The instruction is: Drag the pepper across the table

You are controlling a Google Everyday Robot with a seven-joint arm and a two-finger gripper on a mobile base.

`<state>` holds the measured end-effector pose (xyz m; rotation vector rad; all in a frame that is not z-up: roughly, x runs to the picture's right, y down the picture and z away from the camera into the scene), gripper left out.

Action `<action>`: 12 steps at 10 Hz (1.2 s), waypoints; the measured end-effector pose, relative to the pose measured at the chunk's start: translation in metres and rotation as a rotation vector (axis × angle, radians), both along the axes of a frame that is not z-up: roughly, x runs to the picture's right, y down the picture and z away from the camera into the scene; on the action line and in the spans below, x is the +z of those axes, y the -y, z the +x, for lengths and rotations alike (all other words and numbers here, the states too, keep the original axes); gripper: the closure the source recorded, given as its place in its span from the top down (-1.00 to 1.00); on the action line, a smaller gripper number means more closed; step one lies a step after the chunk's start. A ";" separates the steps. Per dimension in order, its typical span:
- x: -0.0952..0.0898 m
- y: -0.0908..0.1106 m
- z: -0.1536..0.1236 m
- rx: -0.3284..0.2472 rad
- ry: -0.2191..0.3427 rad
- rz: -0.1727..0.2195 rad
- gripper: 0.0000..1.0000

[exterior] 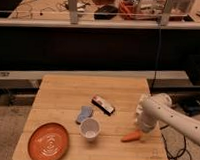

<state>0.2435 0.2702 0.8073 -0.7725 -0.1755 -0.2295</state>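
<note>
While the white arm reaches in from the right, its gripper [140, 130] sits low over the table [118, 90] near the right edge, fingers drawn together, against the stem end of the pepper [130, 137]. Pepper lies flat near the front right. White cup [90, 128], orange plate [48, 142], blue cloth [84, 114] and dark packet [103, 105] lie to its left.

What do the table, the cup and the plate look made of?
Table: pale wood, matte, plank seams visible. Cup: white, smooth, maybe paper or plastic. Plate: orange, slightly glossy, likely plastic. The gripper, shut, sits at the pepper near the table's right front edge.
</note>
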 end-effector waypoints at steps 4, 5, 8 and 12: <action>0.001 0.000 -0.003 0.001 -0.003 -0.008 -0.98; 0.001 0.002 -0.006 0.002 -0.004 -0.008 -0.98; 0.007 0.011 -0.029 0.002 -0.004 -0.011 -0.98; 0.009 0.014 -0.033 0.008 -0.010 -0.015 -0.98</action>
